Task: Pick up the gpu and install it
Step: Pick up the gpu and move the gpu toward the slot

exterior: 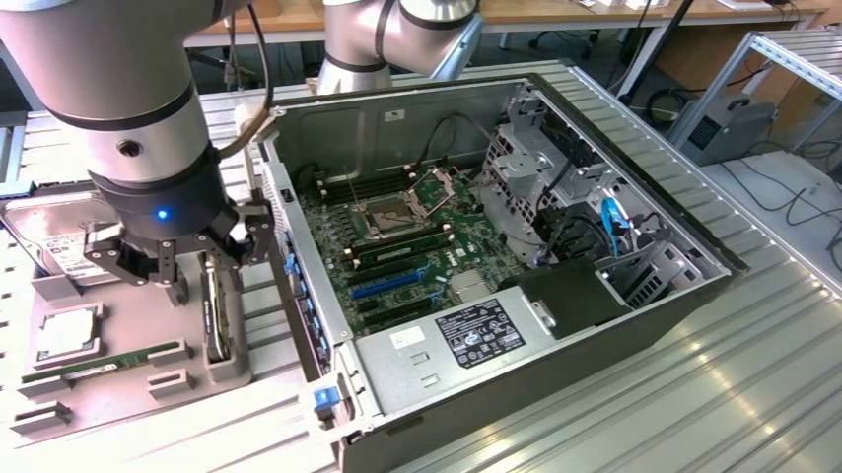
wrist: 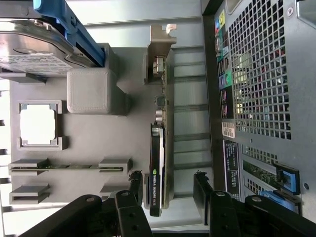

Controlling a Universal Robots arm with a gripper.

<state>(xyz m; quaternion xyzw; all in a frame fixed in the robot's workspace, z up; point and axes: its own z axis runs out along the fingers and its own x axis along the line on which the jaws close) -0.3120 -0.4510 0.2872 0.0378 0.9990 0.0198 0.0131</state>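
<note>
The gpu (exterior: 216, 313) stands on its edge in a slot of the grey parts tray (exterior: 125, 399), just outside the open computer case (exterior: 526, 296). In the wrist view the gpu (wrist: 158, 153) is a thin black card with a silver bracket at its far end. My gripper (exterior: 200, 268) hovers right over the card's near end. Seen from the wrist, the gripper (wrist: 168, 181) is open, one finger on each side of the card, clear of it. Nothing is held.
The tray (wrist: 128, 143) also carries a hard drive (wrist: 34, 49), a CPU (wrist: 37, 126) and a green memory stick (wrist: 64, 168). The case's perforated rear wall (wrist: 261, 74) runs close beside the card. The motherboard (exterior: 394, 246) lies exposed inside the case.
</note>
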